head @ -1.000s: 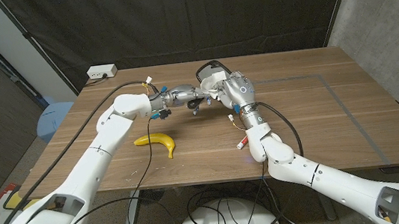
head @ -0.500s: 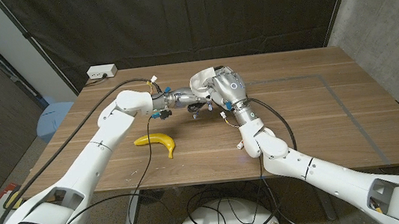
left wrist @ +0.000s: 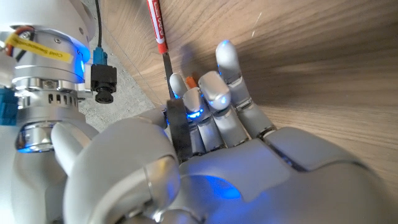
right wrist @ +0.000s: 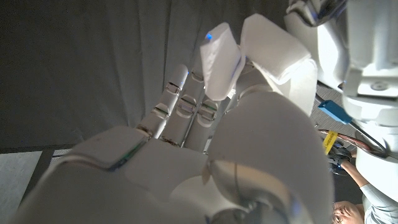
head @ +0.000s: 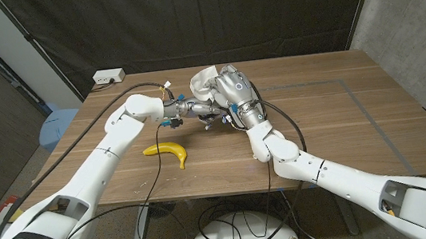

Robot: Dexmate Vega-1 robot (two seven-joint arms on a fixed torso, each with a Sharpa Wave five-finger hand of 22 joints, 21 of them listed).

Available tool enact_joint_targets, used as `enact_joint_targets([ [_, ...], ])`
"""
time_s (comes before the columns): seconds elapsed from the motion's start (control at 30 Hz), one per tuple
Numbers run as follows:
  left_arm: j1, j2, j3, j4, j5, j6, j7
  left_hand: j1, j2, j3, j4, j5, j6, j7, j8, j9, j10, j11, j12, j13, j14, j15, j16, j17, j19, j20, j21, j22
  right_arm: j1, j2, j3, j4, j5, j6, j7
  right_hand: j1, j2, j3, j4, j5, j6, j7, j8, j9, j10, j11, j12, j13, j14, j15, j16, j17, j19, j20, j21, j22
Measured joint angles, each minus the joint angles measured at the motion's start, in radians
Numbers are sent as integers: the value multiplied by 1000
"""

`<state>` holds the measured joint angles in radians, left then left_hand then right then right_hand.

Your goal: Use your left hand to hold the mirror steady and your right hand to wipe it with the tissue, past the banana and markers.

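At mid-table my left hand [head: 194, 107] grips a thin dark mirror, whose edge [left wrist: 178, 127] shows between its fingers and thumb. In the head view the two hands mostly hide the mirror. My right hand [head: 231, 90] is pressed close against the left one and holds a white tissue [head: 204, 79], which shows folded at its fingertips [right wrist: 221, 57]. A yellow banana [head: 167, 150] lies on the table nearer to me, to the left of the hands. A red marker [left wrist: 157, 25] lies on the wood nearer to me than my left hand.
A white power strip [head: 108, 77] sits at the table's far left corner. A blue object [head: 58, 125] stands off the table's left side. A faint taped outline [head: 356, 103] marks the right half of the wooden table [head: 335, 134]. A black curtain hangs behind.
My right hand has swept to the left with the tissue, closing up against the left hand over the mirror. The left hand and the banana have stayed put.
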<state>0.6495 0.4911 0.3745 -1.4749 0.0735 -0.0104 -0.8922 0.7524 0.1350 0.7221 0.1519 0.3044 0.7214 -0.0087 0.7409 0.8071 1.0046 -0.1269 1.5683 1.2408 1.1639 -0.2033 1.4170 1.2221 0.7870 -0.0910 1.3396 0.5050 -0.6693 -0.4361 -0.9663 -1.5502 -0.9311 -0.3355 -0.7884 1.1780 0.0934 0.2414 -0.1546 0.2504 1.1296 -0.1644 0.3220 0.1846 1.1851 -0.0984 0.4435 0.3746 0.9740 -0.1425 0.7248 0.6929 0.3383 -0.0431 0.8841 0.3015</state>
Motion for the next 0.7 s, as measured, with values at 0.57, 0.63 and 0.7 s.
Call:
enact_joint_targets([
  [0.57, 68, 14, -80, -47, -26, -23, 57, 0, 0, 0, 0, -4, -2, -2, 0, -6, -3, 0, 0, 0, -2, 2, 0, 0, -5, 5, 13, -9, 5, 20, 21, 28, 34, -21, -46, 3, -3, 0, 0, 0, 0, 0, -10, -1, 13, 5, -4, 4, 0, 0, -5, 9, 0, 0, 17, -5],
  [0.63, 74, 16, -88, -51, -26, -23, 57, 0, 0, 3, 3, -4, -2, -2, 4, -6, -3, 0, 0, 0, -2, 2, 0, 0, -5, 5, 15, -12, 5, 20, 21, 28, 44, -21, -59, 3, -3, 3, 3, 0, 0, 0, -11, -1, 15, 7, -4, 8, 0, 0, -5, 14, 0, 0, 17, -5],
  [0.7, 77, 17, -92, -52, -37, -16, 97, 0, 0, 6, 2, -5, -2, -2, 7, -10, -3, 0, 0, 0, -2, 2, 0, 0, -5, 5, 15, -14, -13, 24, 61, 16, 51, -23, -72, 3, -3, 8, 2, 0, 0, 0, -11, -1, 16, 8, -4, 9, 0, 0, -5, 14, 0, 0, 22, -5],
])
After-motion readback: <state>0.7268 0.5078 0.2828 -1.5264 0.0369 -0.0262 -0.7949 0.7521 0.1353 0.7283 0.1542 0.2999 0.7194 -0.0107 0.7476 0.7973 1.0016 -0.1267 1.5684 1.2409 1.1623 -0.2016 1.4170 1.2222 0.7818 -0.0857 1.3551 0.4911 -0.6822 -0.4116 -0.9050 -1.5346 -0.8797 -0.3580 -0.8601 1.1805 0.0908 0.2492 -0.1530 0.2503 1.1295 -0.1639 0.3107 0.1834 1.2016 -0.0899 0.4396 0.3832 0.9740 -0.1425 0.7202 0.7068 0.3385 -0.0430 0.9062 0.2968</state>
